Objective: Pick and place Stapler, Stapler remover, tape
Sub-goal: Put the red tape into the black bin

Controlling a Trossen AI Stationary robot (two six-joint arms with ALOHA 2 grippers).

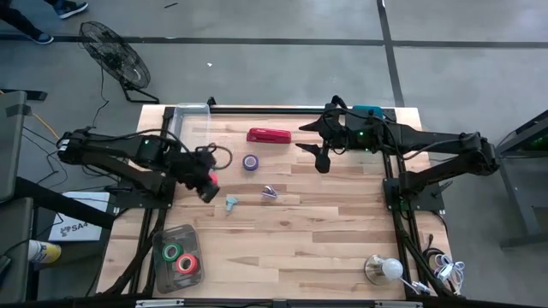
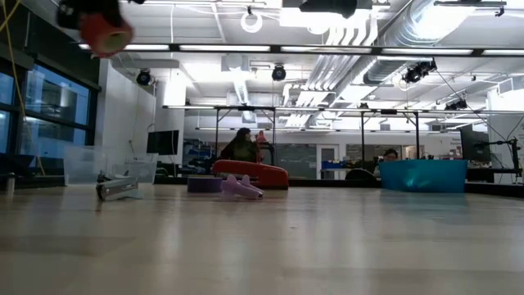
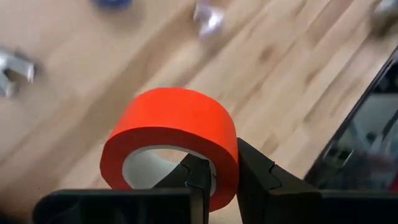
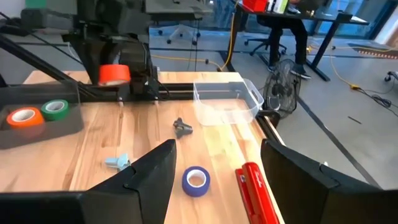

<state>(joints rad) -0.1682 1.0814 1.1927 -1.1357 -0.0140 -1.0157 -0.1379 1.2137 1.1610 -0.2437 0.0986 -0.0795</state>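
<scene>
The tape roll (image 3: 168, 134), orange-red, hangs above the counter (image 1: 325, 231), pinched through its wall by the left tool (image 3: 221, 177), one finger inside the ring, one outside. The right tool (image 4: 214, 168) hovers with its fingers apart to the right of the red stapler (image 1: 269, 136) and a purple roll (image 1: 250, 162). Two more rolls sit in a dark tray (image 1: 163, 265) at the counter's near left corner.

Wood table (image 1: 325, 231): stapler (image 1: 269, 136), purple tape roll (image 1: 250, 162), two bins (image 1: 178, 258).
</scene>
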